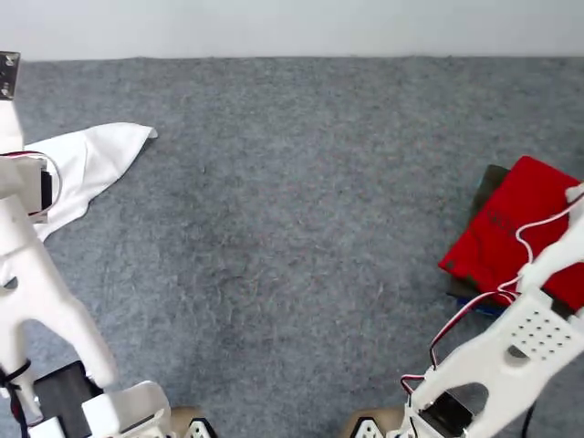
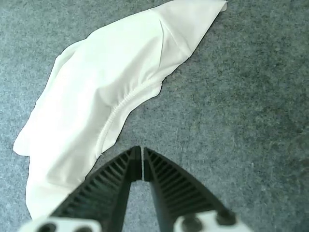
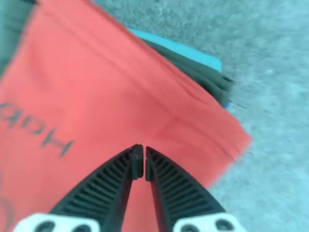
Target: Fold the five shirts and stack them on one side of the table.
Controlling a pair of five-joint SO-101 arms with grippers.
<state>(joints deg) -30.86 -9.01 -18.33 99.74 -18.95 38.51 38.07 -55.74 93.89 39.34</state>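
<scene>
the white shirt [image 1: 91, 164] [image 2: 106, 92] lies unfolded and rumpled at the far left of the grey tabletop [image 1: 301, 228], one corner pointing toward the far wall. in the high view the left arm [image 1: 36, 274] covers its left part, and the frame edge cuts off the rest there. in the left wrist view a curved hem seam runs across the cloth, and the shirt's lower edge slips behind the black fingers.

the left pincer [image 2: 143, 164] has its fingers pressed together with only a thin slit between them and nothing caught there. its tips sit over bare tabletop just beside the white shirt's edge.

at the right edge of the tabletop lies a folded stack with the red shirt [image 1: 520, 228] [image 3: 96, 96] on top. some dark print on it is cut off. under it a dark green layer [image 3: 203, 77] and a teal layer [image 3: 193, 54] peek out at one side. how many pieces lie beneath is hard to tell, since only their edges show.

the right arm [image 1: 520, 338] crosses the near corner of the stack in the high view, and its cable trails over the red cloth. the right pincer [image 3: 140, 162] is closed, tips together, over the red shirt. whether the tips touch the cloth cannot be made out.
</scene>
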